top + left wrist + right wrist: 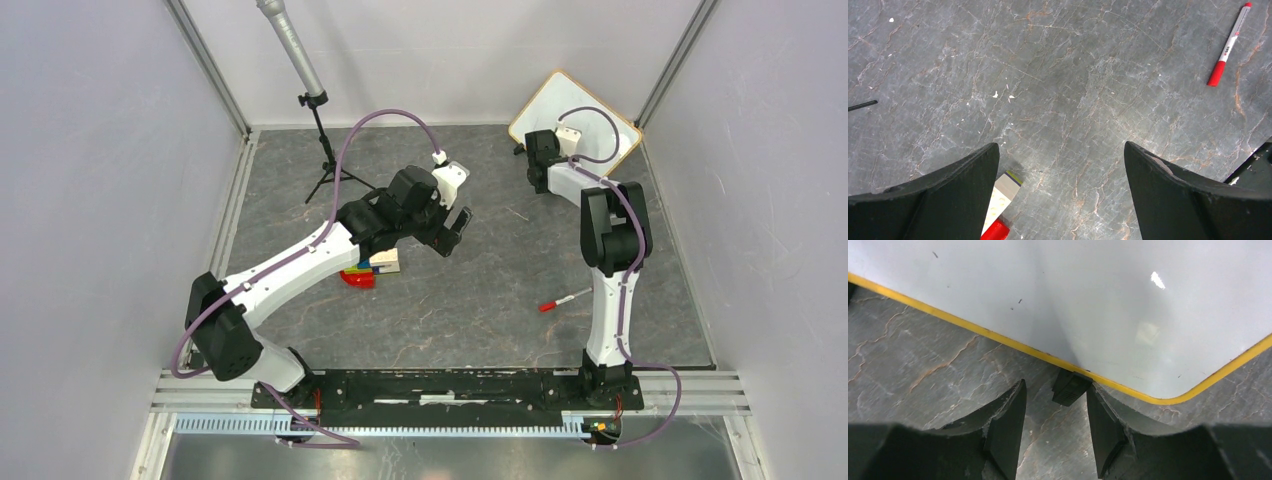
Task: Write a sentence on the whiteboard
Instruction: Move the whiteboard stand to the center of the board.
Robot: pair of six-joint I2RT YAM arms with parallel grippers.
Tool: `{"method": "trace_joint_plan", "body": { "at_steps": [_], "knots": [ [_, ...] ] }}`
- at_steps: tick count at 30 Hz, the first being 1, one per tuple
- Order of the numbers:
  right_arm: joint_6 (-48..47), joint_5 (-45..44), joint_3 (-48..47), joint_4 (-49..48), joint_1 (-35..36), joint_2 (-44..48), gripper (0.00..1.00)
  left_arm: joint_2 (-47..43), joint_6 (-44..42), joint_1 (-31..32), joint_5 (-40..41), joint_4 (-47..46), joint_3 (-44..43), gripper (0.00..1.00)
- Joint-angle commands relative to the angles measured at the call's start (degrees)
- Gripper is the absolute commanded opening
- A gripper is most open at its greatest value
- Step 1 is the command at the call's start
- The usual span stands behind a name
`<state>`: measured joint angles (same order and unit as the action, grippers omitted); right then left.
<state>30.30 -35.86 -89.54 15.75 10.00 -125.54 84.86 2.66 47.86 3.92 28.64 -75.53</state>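
While the marker (pixel 563 300) lies unheld on the table (pixel 480 320) near the right arm's base, the right gripper (pixel 1056 395) is at the board (pixel 1108 300), which sits in the far right corner; it is propped up, not lying flat. The jaws stand part-spread astride a black clip foot (pixel 1070 387) under the orange frame (pixel 973 331). One finger is at the foot and the other is apart from it, so nothing is pinched yet. The left gripper (pixel 1060 150) hangs over mid-table, spread wide and empty. No sentence shows on the white face in view.

Step in hand, by judgement: taking hold of the board, ahead of any writing. The next move likely calls for closing squarely on the foot or frame edge, since so small a foot could slip or twist. The board would then need drawing within reach of both arms. The marker is not yet picked up.
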Motion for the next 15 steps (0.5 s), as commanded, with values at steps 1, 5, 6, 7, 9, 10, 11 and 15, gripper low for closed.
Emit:
{"method": "trace_joint_plan", "body": {
  "at_steps": [1, 5, 6, 7, 9, 10, 11, 15],
  "knots": [
    [0.3, -5.1, -0.7, -2.6, -1.3, -0.1, 0.53, 0.6, 1.8, -0.3, -0.6, -0.8, -1.6, 1.0],
    [-0.2, -4.3, -0.9, -2.9, -2.3, -0.6, 0.47, 0.8, 1.9, -0.3, -0.8, -0.8, -1.6, 1.0],
    [-0.4, -4.1, -0.9, -3.0, -2.5, -0.5, 0.44, 0.8, 1.9, -0.3, -0.9, -0.8, -1.6, 1.0],
    [-0.7, -4.1, -0.8, -3.2, -2.5, -0.5, 0.42, 0.8, 1.9, -0.3, -0.9, -0.8, -1.6, 1.0],
    [-1.3, -4.0, -0.9, -3.2, -2.7, -0.2, 0.38, 0.8, 1.8, -0.3, -0.8, -0.6, -1.6, 1.0],
    [-1.5, -3.9, -0.8, -3.2, -2.8, -0.2, 0.34, 0.7, 1.7, -0.3, -0.8, -0.5, -1.5, 1.0],
    [-1.8, -3.8, -0.5, -3.2, -2.9, 0.1, 0.3, 0.7, 1.6, -0.3, -0.8, -0.4, -1.5, 1.0],
    [-3.6, -2.8, 1.6, -3.7, -3.1, 1.5, 0.15, 0.6, 1.3, -0.3, -0.6, 0.2, -1.6, 1.0]
  ]
}}
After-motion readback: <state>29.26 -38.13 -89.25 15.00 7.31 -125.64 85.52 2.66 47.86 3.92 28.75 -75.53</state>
